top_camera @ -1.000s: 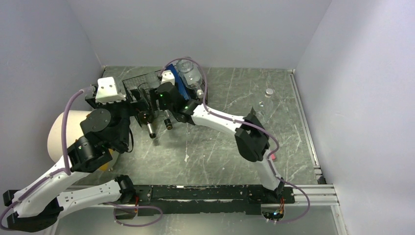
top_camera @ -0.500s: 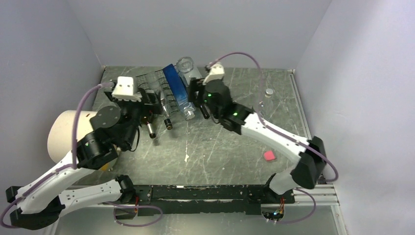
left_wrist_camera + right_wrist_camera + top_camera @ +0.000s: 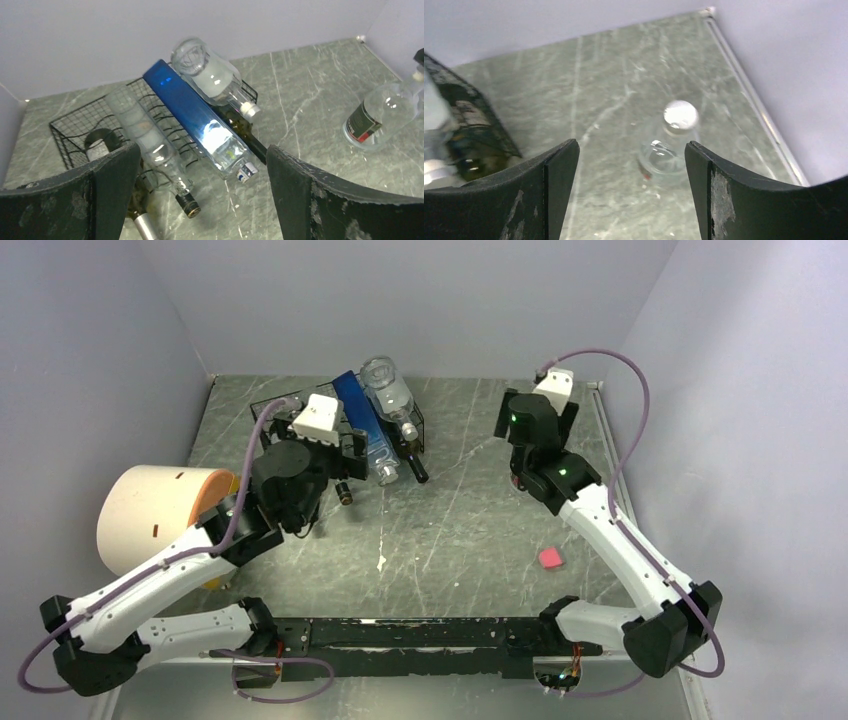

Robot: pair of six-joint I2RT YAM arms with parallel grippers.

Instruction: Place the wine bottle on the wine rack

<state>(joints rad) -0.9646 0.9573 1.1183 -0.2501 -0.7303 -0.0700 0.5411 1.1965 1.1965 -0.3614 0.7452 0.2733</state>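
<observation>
Rack (image 3: 75, 125) held several bottles (image 3: 195, 115). 1 clear bottle (image 3: 669, 145) stood on table (image 3: 599, 75), not yet racked. Right gripper (image 3: 631, 150) spread, empty, facing it. Left gripper (image 3: 202, 147) spread, empty.

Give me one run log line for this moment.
left gripper open, facing wine rack | right gripper open, aimed at upright clear bottle | bottle not gripped

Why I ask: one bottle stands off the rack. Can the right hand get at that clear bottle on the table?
Probably yes. The right hand hangs open above the clear bottle, which shows between its fingers, with only bare table around it.
</observation>
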